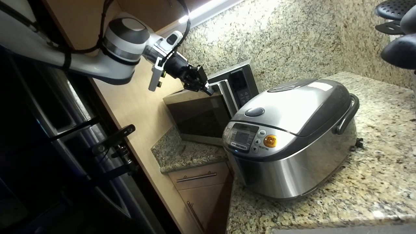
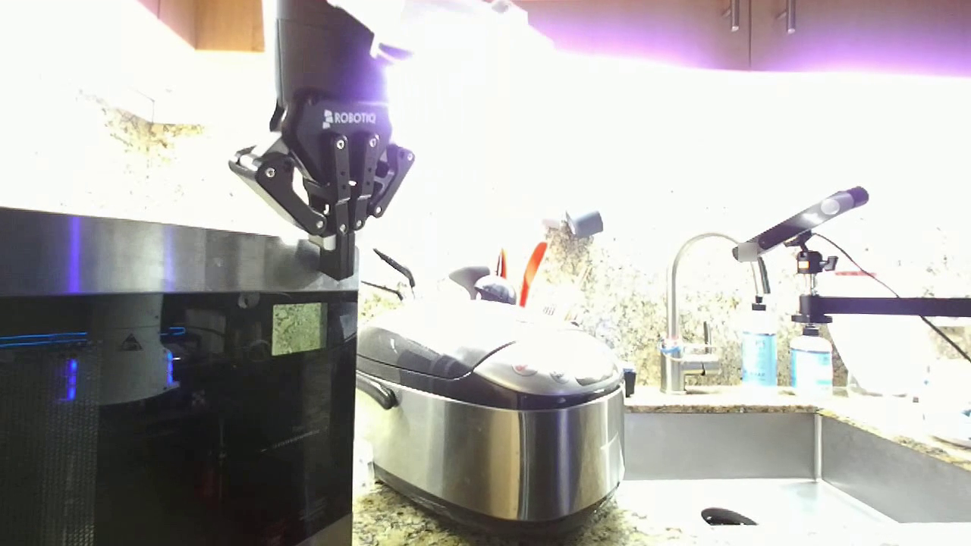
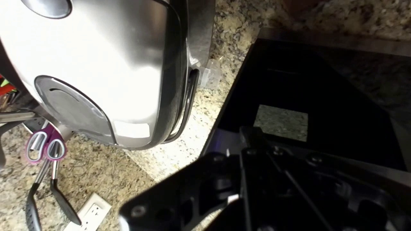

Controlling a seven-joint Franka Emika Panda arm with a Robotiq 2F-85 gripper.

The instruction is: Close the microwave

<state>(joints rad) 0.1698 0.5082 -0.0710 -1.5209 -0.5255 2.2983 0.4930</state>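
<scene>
The silver-grey microwave stands in the corner, with its control panel (image 1: 242, 86) behind the door edge in an exterior view. Its dark glass door (image 1: 201, 117) stands partly open, its silver free edge forward of the panel. The door (image 2: 220, 425) also fills the left of an exterior view and the right of the wrist view (image 3: 337, 83). My gripper (image 1: 209, 90) is shut with nothing between its fingertips. The fingertips (image 2: 337, 262) are at the front of the door's upper frame, near its free corner. They (image 3: 252, 136) look close to it; I cannot tell whether they touch.
A large silver rice cooker (image 1: 286, 113) stands on the granite counter (image 1: 383, 169) beside the microwave. A sink (image 2: 721, 447) and faucet (image 2: 671, 326) lie beyond it. A mounted camera (image 1: 113, 139) is near the wood panel. Purple scissors (image 3: 46, 144) and utensils are behind the cooker.
</scene>
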